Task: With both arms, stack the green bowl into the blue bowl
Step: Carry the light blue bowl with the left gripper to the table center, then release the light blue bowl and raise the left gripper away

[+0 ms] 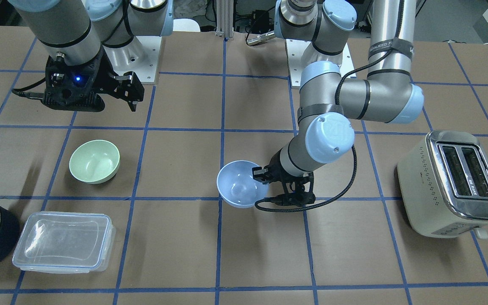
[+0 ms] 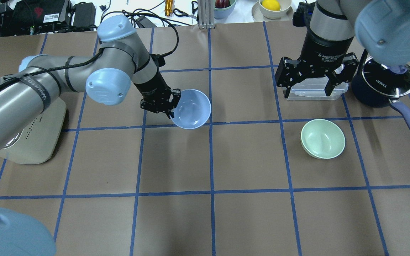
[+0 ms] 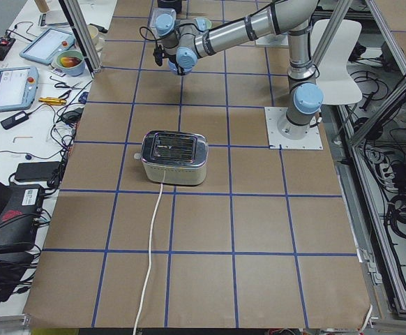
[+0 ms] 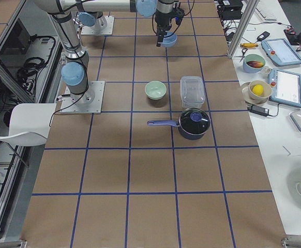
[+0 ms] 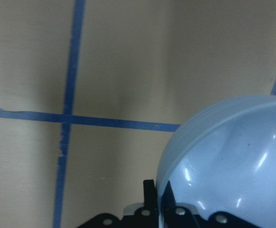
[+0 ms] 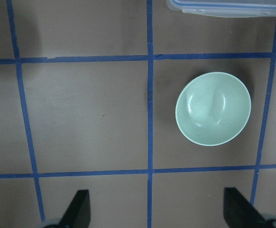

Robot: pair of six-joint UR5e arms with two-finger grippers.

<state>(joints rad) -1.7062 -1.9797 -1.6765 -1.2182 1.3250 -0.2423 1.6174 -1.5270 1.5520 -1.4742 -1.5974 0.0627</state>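
front: opposite, steep down | overhead: high, forward-down | sides: table (image 3: 259, 279) ends, far | wrists: close, downward | front+overhead share green bowl (image 1: 94, 161)

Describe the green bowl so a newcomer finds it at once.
On the robot's right half of the table stand a dark saucepan and a clear lidded box. The green bowl sits beside them, alone in its square. It is pale green; the other bowl is blue.

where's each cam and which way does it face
Front-facing: across the table, facing both arms; left gripper holds blue bowl.
Overhead: behind the robot, downward; both arms.
Exterior left: table's end, toaster nearest; left arm.
Exterior right: opposite end, saucepan nearest; both arms.
Left wrist: at that bowl; own fingers.
Right wrist: down on green bowl, shared with overhead; fingertips.
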